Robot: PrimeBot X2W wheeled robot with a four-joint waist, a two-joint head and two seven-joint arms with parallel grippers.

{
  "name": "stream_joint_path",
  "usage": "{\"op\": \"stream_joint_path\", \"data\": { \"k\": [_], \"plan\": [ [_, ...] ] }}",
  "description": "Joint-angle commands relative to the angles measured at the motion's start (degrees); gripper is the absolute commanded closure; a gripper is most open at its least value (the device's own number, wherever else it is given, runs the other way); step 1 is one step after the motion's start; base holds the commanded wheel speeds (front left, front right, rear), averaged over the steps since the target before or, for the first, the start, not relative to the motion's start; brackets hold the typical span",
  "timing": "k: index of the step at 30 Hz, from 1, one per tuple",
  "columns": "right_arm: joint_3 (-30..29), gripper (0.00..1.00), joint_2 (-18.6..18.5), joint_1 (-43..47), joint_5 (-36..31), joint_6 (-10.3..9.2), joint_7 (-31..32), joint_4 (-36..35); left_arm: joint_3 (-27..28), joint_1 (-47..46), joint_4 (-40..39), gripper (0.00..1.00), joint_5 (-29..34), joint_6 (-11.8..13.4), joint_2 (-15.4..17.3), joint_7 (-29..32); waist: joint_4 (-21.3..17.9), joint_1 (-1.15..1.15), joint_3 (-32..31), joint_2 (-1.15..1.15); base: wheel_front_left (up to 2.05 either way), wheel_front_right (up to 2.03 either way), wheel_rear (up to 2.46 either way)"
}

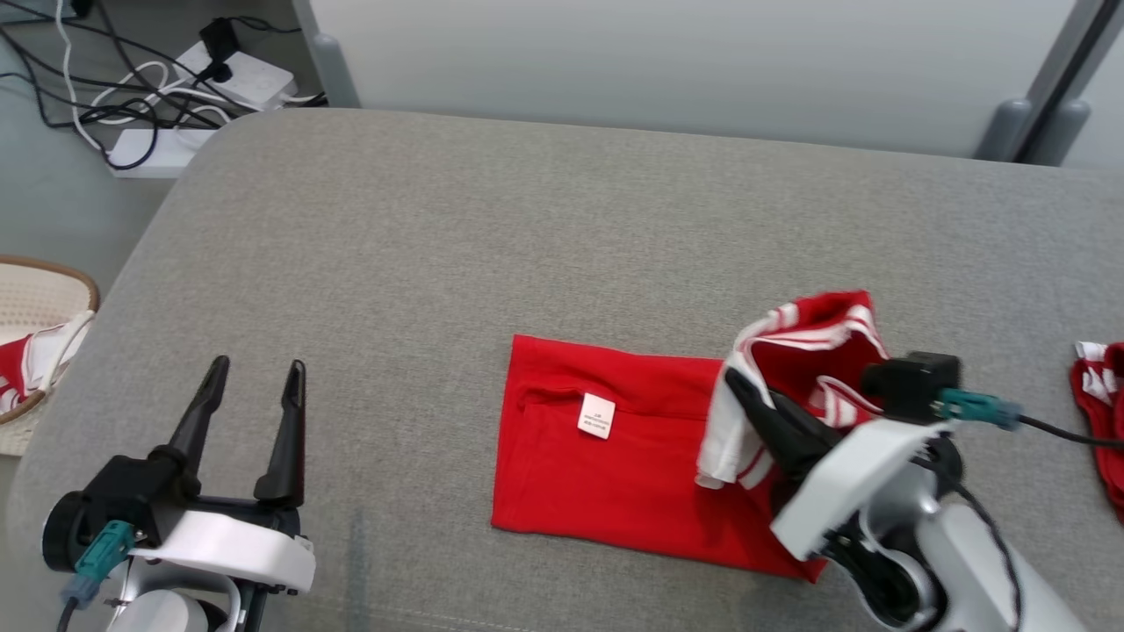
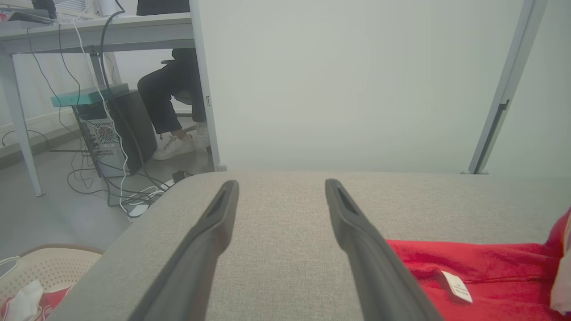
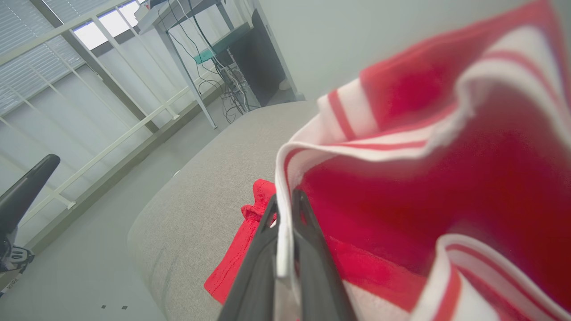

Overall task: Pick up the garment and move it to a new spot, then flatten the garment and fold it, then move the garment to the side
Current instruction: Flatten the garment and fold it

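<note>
Red garment, striped edge pinched between right fingers | left fingers spread wide, clear of it

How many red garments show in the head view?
3. The garment lies centre, pinched by the right gripper; a second garment at far right; a third garment in the left basket, possibly hiding more.

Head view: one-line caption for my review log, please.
Right gripper shut on the white-striped edge of the red garment, raised above the grey padded surface; left gripper open, clear of it.
</note>
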Motion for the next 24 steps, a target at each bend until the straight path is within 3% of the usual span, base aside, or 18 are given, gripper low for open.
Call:
{"op": "stream_joint_path", "data": {
  "k": [1, 4, 8, 14, 20, 21, 22, 24],
  "plan": [
    [1.6, 1.0, 2.0, -3.6, -1.8, 0.01, 0.3, 0.7, 2.0, -3.2, -0.8, 0.0, 1.1, -0.9, 1.2, -0.6, 1.1, 0.0, 0.1, 0.0, 0.0, 0.0, 0.0],
    [2.8, 1.0, 4.8, -6.2, -3.4, 0.01, 0.0, 4.7, 1.4, -3.9, -0.2, 0.0, 1.5, -1.8, 0.9, -0.6, 2.1, 0.0, 0.3, 0.0, 0.0, 0.0, 0.0],
    [6.0, 1.0, 8.5, -12.4, -5.1, 0.01, -1.8, 15.9, -0.1, -6.0, 1.5, 0.0, 2.2, -3.9, -0.2, -0.6, 5.2, 0.0, 0.9, 0.0, 0.0, 0.0, 0.0],
    [10.5, 1.0, 9.6, -17.0, -3.5, 0.01, -4.5, 26.0, -1.7, -8.2, 3.8, 0.0, 2.9, -5.5, -2.3, -0.6, 8.9, 0.0, 1.4, 0.0, 0.0, 0.0, 0.0],
    [16.9, 1.0, 9.6, -19.5, 1.4, 0.01, -6.7, 30.6, -2.1, -9.6, 5.5, 0.0, 3.5, -6.6, -3.5, -0.6, 10.5, 0.0, 1.9, 0.0, 0.0, 0.0, 0.0],
    [17.4, 0.69, 9.6, -19.9, 1.9, 0.01, -7.1, 32.0, -2.1, -9.8, 5.8, 0.0, 3.7, -6.8, -3.7, -0.6, 10.7, 0.0, 2.0, 0.0, 0.0, 0.0, 0.0],
    [18.2, 0.0, 9.6, -20.3, 2.5, 0.01, -7.6, 32.8, -2.0, -10.0, 6.0, 0.0, 3.8, -6.9, -3.8, -0.6, 10.8, 0.0, 2.1, 0.0, 0.0, 0.0, 0.0],
    [19.7, 0.0, 9.6, -20.8, 4.8, 0.01, -8.7, 33.2, -2.0, -10.4, 6.4, 0.0, 4.0, -7.3, -4.1, -0.6, 10.9, 0.0, 2.3, 0.0, 0.0, 0.0, 0.0]
  ]
}}
